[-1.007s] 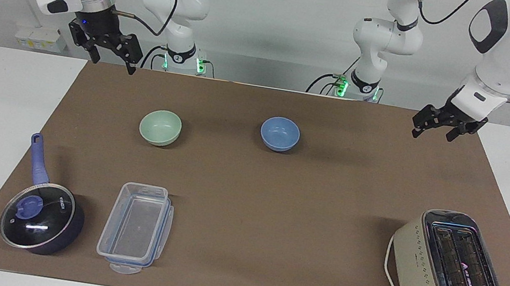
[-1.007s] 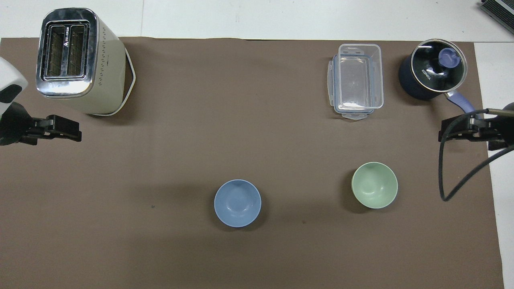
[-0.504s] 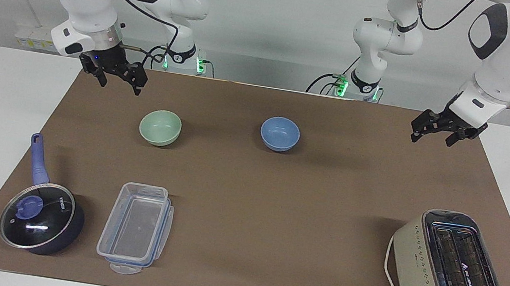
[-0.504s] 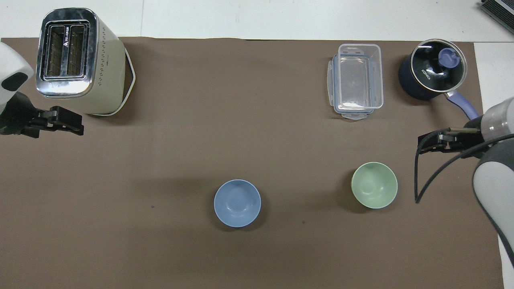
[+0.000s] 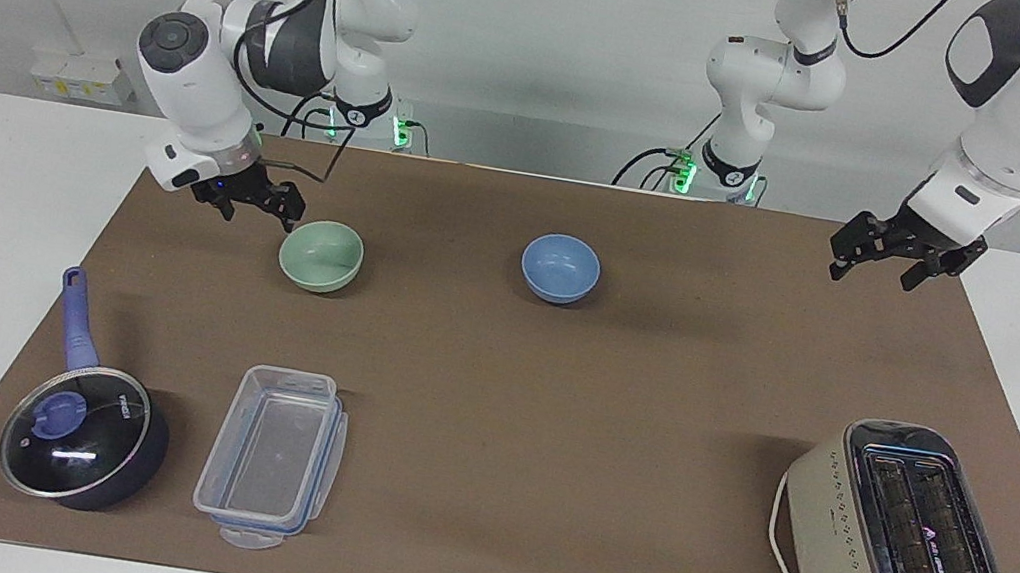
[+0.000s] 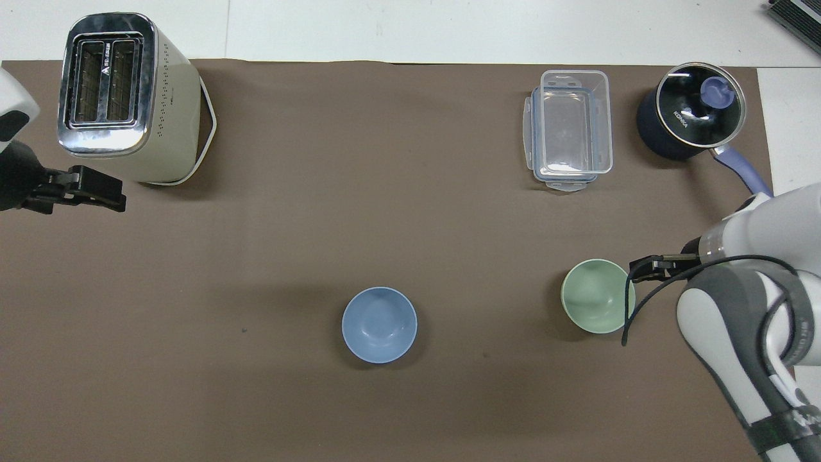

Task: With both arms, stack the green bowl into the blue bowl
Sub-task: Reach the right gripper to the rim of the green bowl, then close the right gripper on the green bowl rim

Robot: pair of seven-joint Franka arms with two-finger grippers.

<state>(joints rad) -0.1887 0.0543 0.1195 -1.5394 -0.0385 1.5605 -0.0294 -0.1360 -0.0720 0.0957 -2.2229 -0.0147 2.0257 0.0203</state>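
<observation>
The green bowl sits upright on the brown mat, toward the right arm's end; it also shows in the overhead view. The blue bowl sits beside it near the table's middle, also in the overhead view. My right gripper is open and empty. I cannot tell whether it touches the green bowl's rim. My left gripper is open and empty, raised over the mat's edge at the left arm's end, where that arm waits.
A cream toaster stands far from the robots at the left arm's end. A clear plastic container and a dark blue lidded saucepan stand far from the robots at the right arm's end, farther than the green bowl.
My right gripper has come down and moved in toward the green bowl, from high over the mat's corner to lower down. The left gripper has barely shifted. Both bowls are unmoved.
</observation>
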